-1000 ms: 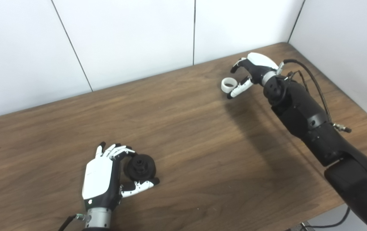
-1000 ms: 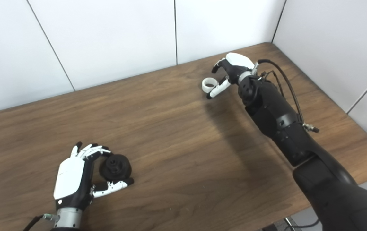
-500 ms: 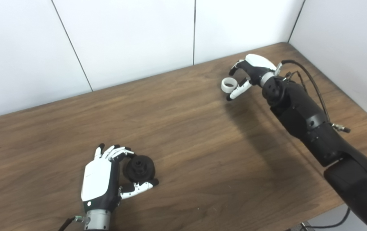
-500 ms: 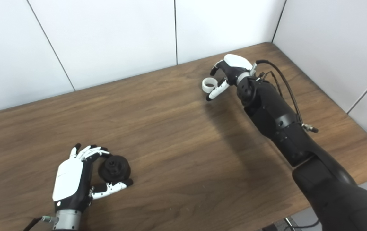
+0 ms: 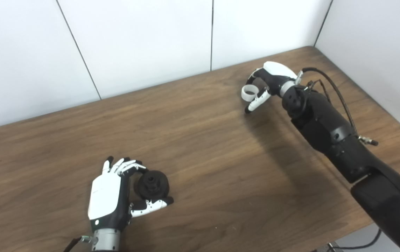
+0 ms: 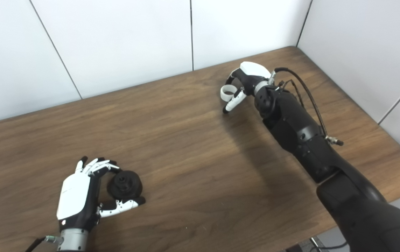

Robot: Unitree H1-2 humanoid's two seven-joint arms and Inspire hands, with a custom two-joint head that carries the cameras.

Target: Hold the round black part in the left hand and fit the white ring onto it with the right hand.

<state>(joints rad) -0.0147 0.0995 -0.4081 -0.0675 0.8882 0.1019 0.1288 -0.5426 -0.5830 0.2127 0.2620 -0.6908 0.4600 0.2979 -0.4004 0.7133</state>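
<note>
Two parts of the task are in view, and they lie well apart on the brown wooden table (image 5: 203, 147). The round black part with a raised hub and a small hole in its middle (image 5: 151, 184) is near the front left of the table, its hub turned upward and a little toward the camera. The small white plastic ring (image 5: 249, 92) is far away at the back right, near the white wall panels (image 5: 144, 45), and its opening shows as a dark oval.

The left hand (image 5: 116, 196) rests low on the table with its white back turned up. Its fingers (image 5: 130, 165) curl over the far side of the black part and the thumb (image 5: 149, 205) lies along the near side, so the hand is closed around it.

The right hand (image 6: 243, 82) is at the end of the long black arm (image 6: 301, 133), which reaches across the right side of the table. Its fingers bend down over the white ring and the thumb (image 6: 233, 101) points down just beside it; I cannot tell if the ring is really gripped or only touched
</note>
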